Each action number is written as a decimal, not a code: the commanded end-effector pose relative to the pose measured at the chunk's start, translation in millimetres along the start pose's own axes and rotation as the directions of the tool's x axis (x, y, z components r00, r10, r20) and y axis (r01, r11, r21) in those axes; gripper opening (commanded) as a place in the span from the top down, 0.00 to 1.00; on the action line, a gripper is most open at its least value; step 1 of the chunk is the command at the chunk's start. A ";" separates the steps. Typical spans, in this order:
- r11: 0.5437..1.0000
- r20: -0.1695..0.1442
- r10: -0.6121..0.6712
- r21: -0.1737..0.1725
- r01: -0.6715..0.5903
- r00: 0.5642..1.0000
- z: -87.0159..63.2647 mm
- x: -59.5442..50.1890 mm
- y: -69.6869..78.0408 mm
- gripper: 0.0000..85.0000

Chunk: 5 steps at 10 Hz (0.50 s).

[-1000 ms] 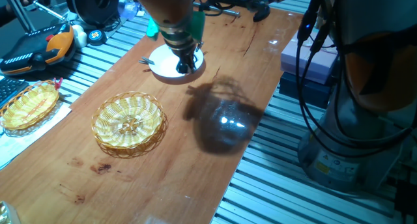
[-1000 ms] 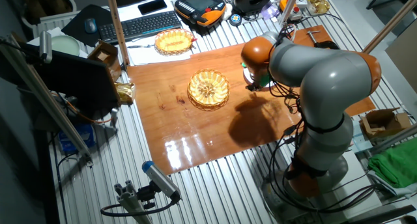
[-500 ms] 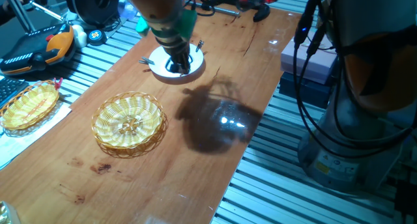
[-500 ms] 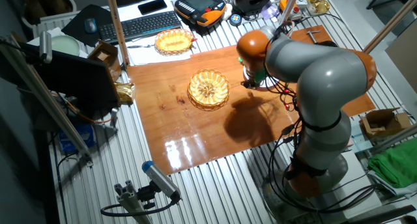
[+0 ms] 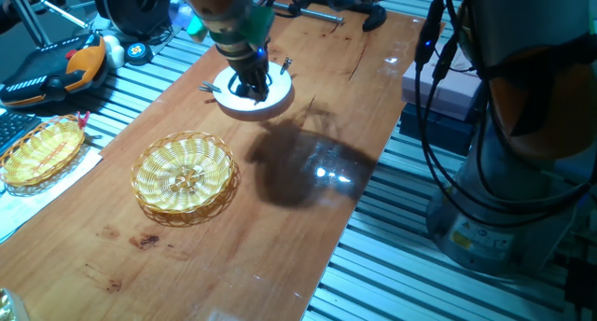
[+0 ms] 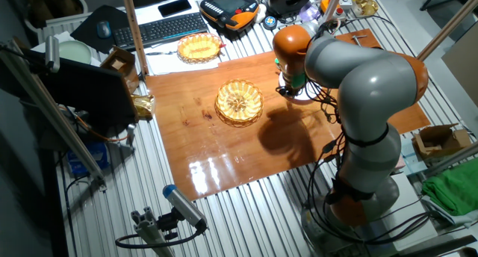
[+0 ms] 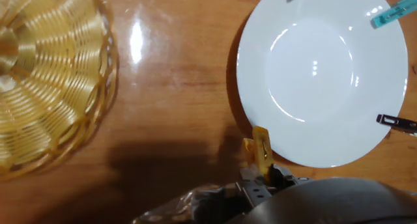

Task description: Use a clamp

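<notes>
Over the round white plate (image 5: 254,90) at the far end of the wooden counter (image 5: 308,218) hangs the gripper (image 5: 253,84), fingers pointing down. From the hand view you can see the small yellowish-tan peg-like clamp (image 7: 260,150) sticking out from the gripper's tip, so the jaws are pinched on it, with its free end reaching the near edge of the plate (image 7: 326,74). Can't tell if the clamp actually touches the rim or just hovers over it.

Plate itself is bare in the middle. A dark clip (image 7: 397,122) pokes in over its right edge in the hand view, and a teal pen-like thing (image 7: 391,14) lies over the top right rim.

Left of the plate in the hand view sits the round yellow wicker basket (image 7: 45,74), well apart from the clamp. Same basket (image 5: 184,174) shows nearer the camera in one fixed view, and a second oval wicker basket (image 5: 42,150) sits off on the left, on a sheet of white paper beside the counter.
</notes>
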<state>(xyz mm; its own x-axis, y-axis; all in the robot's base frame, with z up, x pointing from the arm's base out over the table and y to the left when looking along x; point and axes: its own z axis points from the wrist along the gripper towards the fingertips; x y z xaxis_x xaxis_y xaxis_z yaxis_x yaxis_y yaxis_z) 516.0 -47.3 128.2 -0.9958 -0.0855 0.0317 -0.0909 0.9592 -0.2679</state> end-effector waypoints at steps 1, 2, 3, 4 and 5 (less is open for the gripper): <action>1.000 -0.006 0.025 -0.010 -0.025 1.000 -0.2 -1.3 -1.1 0.99; 0.999 -0.021 0.040 -0.019 -0.040 0.999 -1.2 -3.3 -3.1 0.99; 0.998 -0.040 0.059 -0.033 -0.060 0.997 -2.8 -3.6 -4.5 0.99; 0.995 -0.053 0.085 -0.041 -0.087 0.995 -4.0 -3.0 -5.1 0.99; 0.994 -0.064 0.098 -0.042 -0.101 0.993 -4.0 -3.0 -5.1 0.99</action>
<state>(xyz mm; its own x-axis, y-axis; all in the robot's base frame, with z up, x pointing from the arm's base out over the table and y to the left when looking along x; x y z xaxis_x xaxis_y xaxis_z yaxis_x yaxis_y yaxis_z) 519.4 -50.9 133.3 -0.9971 0.0299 0.0701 0.0134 0.9741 -0.2258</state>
